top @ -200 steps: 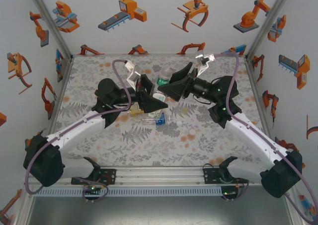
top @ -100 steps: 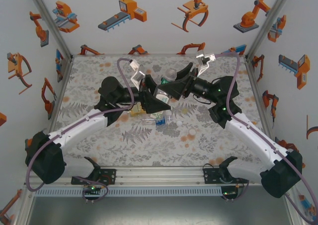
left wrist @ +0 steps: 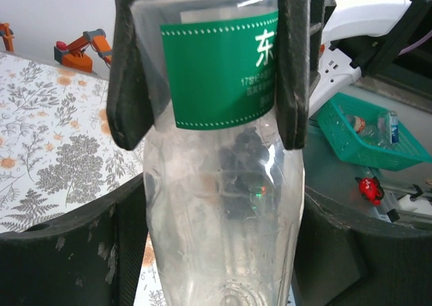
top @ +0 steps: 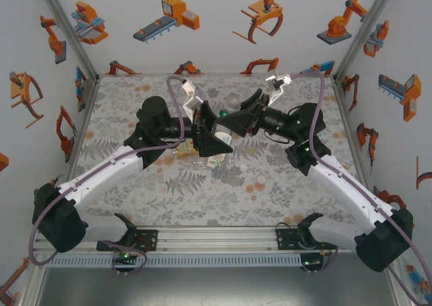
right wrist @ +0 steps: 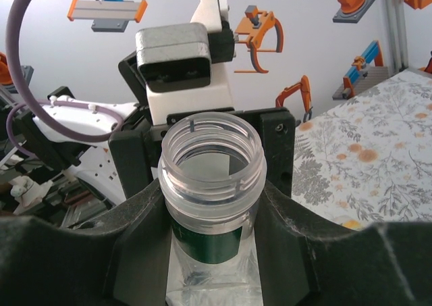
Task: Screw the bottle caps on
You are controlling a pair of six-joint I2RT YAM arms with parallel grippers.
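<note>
A clear bottle with a green label (top: pixel 227 115) (left wrist: pixel 216 69) hangs above the middle of the floral mat, between both grippers. Its mouth (right wrist: pixel 211 138) is open and has no cap on it. My right gripper (top: pixel 235 121) (right wrist: pixel 212 198) is shut on the bottle just under the neck. The left gripper (top: pixel 216 136) (left wrist: pixel 223 194) straddles the bottle's lower body, jaws open with slim gaps at the sides. Two small white bottle caps (top: pixel 243 166) (top: pixel 260 178) lie on the mat. A yellow-labelled bottle (top: pixel 183 153) and another clear bottle (top: pixel 216 161) lie partly hidden under the left arm.
White walls with orange robot stickers and aluminium posts (top: pixel 81 69) enclose the mat (top: pixel 135 191) on three sides. A green basket (left wrist: pixel 364 140) stands beyond the cell in the left wrist view. The arm bases sit at the near rail (top: pixel 216 237).
My right gripper has closed on the bottle's neck. The left gripper's jaws have loosened around the lower body. The left gripper has drifted slightly toward the front.
</note>
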